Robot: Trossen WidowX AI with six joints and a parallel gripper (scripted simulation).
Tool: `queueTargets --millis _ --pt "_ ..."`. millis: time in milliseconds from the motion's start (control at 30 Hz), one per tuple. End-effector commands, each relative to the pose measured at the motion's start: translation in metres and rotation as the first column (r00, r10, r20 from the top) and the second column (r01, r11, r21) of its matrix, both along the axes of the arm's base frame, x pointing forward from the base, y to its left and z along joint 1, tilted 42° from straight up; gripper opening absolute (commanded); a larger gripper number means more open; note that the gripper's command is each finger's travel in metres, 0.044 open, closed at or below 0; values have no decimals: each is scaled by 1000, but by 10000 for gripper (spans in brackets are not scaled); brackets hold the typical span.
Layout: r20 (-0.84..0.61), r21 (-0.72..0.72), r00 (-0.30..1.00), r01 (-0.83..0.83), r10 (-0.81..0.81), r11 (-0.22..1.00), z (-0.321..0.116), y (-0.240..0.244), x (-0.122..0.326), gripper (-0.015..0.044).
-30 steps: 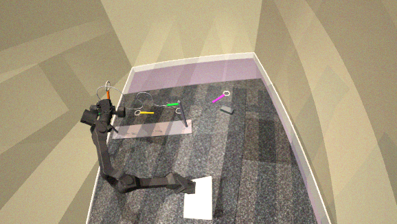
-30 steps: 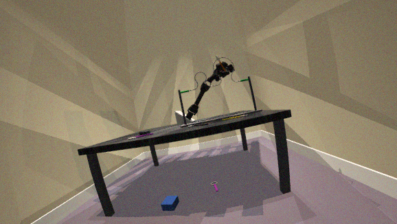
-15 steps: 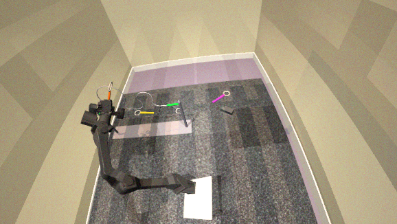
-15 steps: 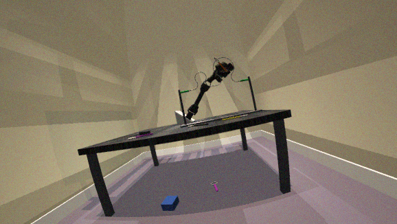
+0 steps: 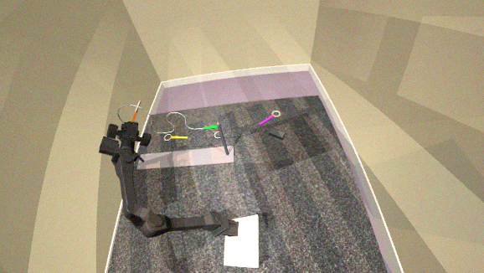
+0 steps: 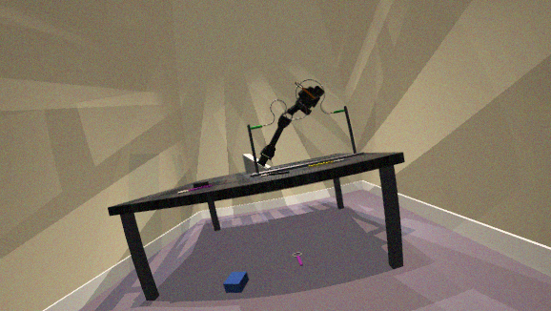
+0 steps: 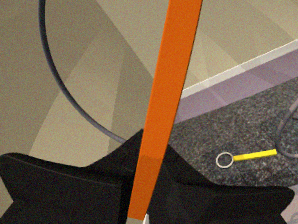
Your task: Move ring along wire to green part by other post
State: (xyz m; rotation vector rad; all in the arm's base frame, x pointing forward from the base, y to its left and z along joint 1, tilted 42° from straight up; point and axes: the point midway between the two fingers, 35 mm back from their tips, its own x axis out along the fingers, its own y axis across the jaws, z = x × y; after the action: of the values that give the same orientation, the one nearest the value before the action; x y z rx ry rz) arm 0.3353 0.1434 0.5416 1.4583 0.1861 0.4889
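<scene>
My top view looks steeply down from high up, the white base block (image 5: 242, 251) toward six o'clock and the magenta wand (image 5: 266, 120) (image 6: 199, 189) toward one. My exterior view sits low and well back, facing the table (image 5: 293, 188) (image 6: 257, 185) from slightly above, its top visible. My wrist view is closest, looking along the orange handle (image 5: 135, 116) (image 6: 307, 91) (image 7: 172, 80) running from twelve to six; all three share that handle and the yellow wand (image 5: 179, 137) (image 6: 321, 164) (image 7: 255, 155), at four o'clock up close.

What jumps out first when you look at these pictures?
Probably the black robot arm, reaching up from the table with an orange handle clamped in its gripper. Next, the thin curly wire strung between two dark posts above the table, with bright green ends. Lower down, a blue block sits on the floor under the table.
</scene>
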Motion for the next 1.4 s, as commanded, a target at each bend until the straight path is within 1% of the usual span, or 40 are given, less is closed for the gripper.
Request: queueTargets --millis 0,633,1367 --pt "-8 42 1000 1 -1 999 0 0 1 -150" --pt "-26 275 999 -13 21 961 10 -1 0 -150" --pt "-33 513 997 -38 64 857 21 -6 -2 -150"
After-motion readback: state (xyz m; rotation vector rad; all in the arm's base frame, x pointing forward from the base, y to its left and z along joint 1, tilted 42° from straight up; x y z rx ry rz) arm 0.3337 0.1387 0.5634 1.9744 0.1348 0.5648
